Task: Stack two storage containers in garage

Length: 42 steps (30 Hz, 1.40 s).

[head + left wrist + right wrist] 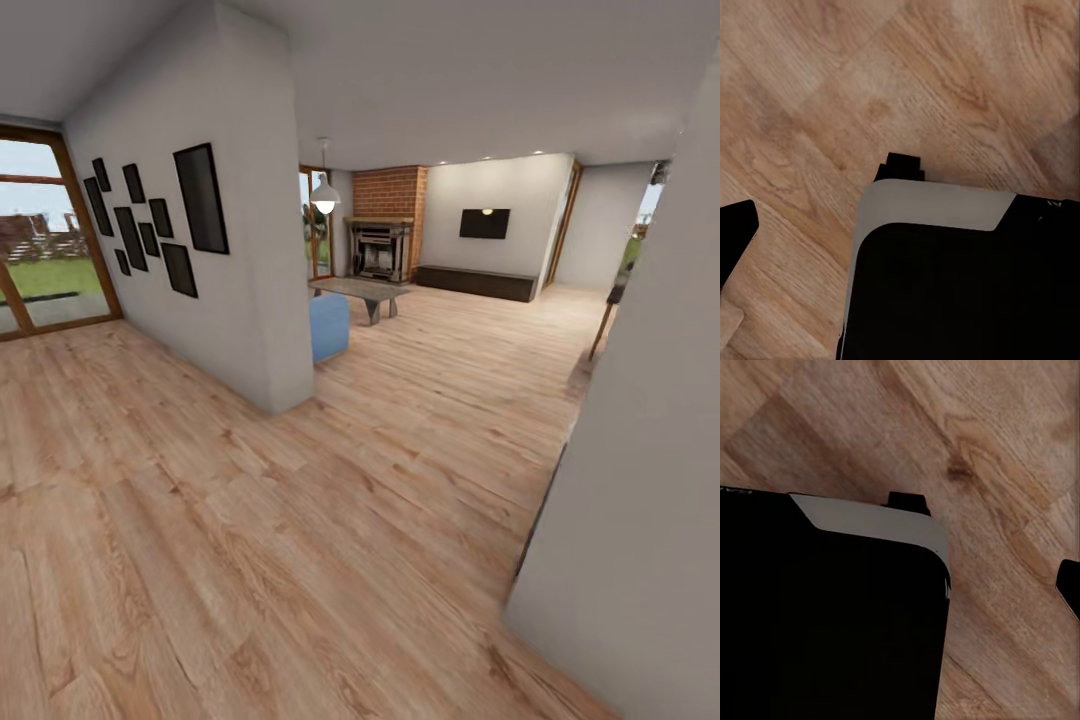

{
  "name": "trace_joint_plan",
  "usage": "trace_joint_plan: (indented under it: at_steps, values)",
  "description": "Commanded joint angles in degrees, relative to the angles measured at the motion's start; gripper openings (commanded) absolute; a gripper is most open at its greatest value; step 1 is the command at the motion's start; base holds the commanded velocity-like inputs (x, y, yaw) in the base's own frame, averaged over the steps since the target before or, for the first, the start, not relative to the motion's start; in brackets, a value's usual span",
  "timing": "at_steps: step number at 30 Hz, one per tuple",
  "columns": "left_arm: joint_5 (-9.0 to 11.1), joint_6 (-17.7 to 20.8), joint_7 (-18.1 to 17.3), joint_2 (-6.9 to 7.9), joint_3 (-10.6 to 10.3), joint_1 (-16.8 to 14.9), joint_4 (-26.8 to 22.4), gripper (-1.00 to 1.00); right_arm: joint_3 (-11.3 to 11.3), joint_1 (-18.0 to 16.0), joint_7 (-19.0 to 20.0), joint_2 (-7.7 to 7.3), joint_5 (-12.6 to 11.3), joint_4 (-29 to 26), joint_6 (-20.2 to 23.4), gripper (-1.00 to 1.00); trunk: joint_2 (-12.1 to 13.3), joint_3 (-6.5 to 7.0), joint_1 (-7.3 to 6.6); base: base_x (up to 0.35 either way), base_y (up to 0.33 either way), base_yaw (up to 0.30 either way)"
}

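You are looking down the wood plank floor (330, 520) toward the living room (470, 290) with its brick fireplace (385, 225), presumably heading there for the storage containers, while both wrist cameras are facing the planks, leaving each hand's grip impossible to tell.

The floor (300, 520) is light honey-brown wood planking with darker grain streaks and knots. Walls (250, 300) are plain pale grey, hung with black picture frames (200, 198). The fireplace (388, 195) is red-orange brick around a dark hearth. A sofa (328, 325) is sky blue; the low cabinet (476, 282) is near-black.
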Motion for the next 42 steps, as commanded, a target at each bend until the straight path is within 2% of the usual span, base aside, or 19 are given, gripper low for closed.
trace_joint_plan:
  at_steps: [1, 42]
  values:
    - [0.5, 0.2, 0.1, 0.0, 0.3, 0.0, 0.0, 1.0, 0.5, 0.0, 0.0, 0.05, -0.5, 0.2, -0.3, 1.0, 0.0, -0.06, 0.03, 0.323, 0.0, 0.0]
    - [0.5, 0.2, 0.1, 0.0, 0.3, 0.0, 0.0, 1.0, 0.6, -0.1, 0.0, 0.14, -0.3, 0.2, -0.4, 1.0, 0.0, -0.06, 0.03, 0.323, 0.0, 0.0]
